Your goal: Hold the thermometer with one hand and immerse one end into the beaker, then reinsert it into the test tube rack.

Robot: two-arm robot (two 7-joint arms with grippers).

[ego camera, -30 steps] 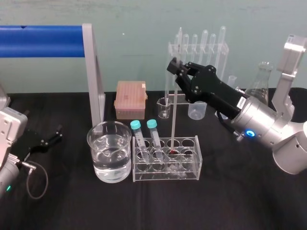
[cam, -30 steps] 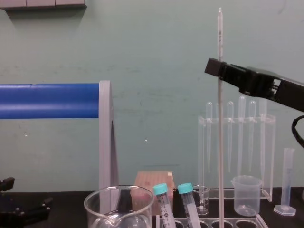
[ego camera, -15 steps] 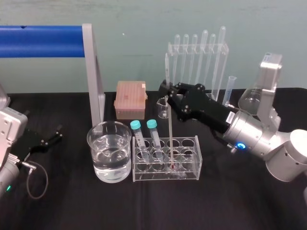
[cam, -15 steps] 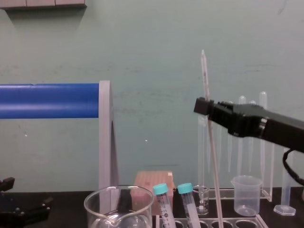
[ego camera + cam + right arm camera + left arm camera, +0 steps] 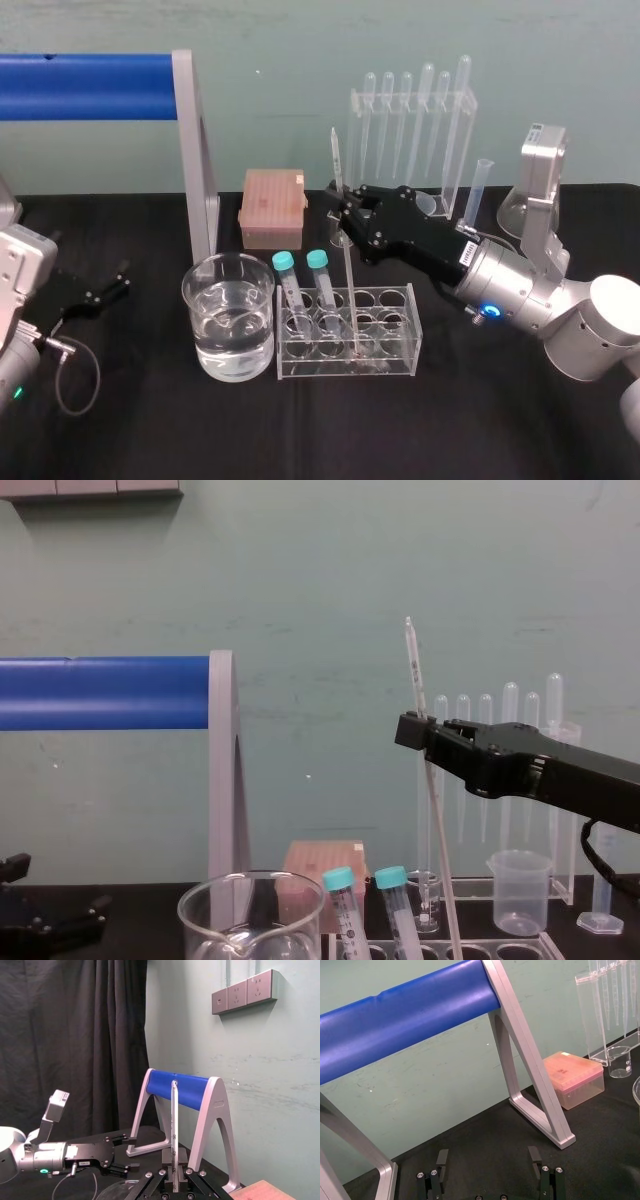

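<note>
The thermometer (image 5: 345,250) is a thin glass rod leaning slightly, its lower end down in a middle hole of the test tube rack (image 5: 411,335). My right gripper (image 5: 341,203) is shut on the rod's upper part, reaching in from the right. From the chest, the same gripper (image 5: 417,732) pinches the thermometer (image 5: 432,810) above the rack (image 5: 505,948). In the right wrist view the rod (image 5: 174,1120) rises straight from between the fingertips (image 5: 162,1172). The beaker (image 5: 192,300) of water stands just left of the rack. My left gripper (image 5: 122,279) lies open on the table at far left.
Two teal-capped tubes (image 5: 296,285) stand in the rack's left holes. Behind are a pink tip box (image 5: 272,207), a pipette stand (image 5: 415,130), a measuring cylinder (image 5: 476,190) and a flask (image 5: 515,210). A blue roller frame (image 5: 195,150) stands behind the beaker.
My right gripper has come down and to the left with the thermometer. The rod's lower end has sunk deeper into the rack hole and the rod now leans. The left arm stayed still.
</note>
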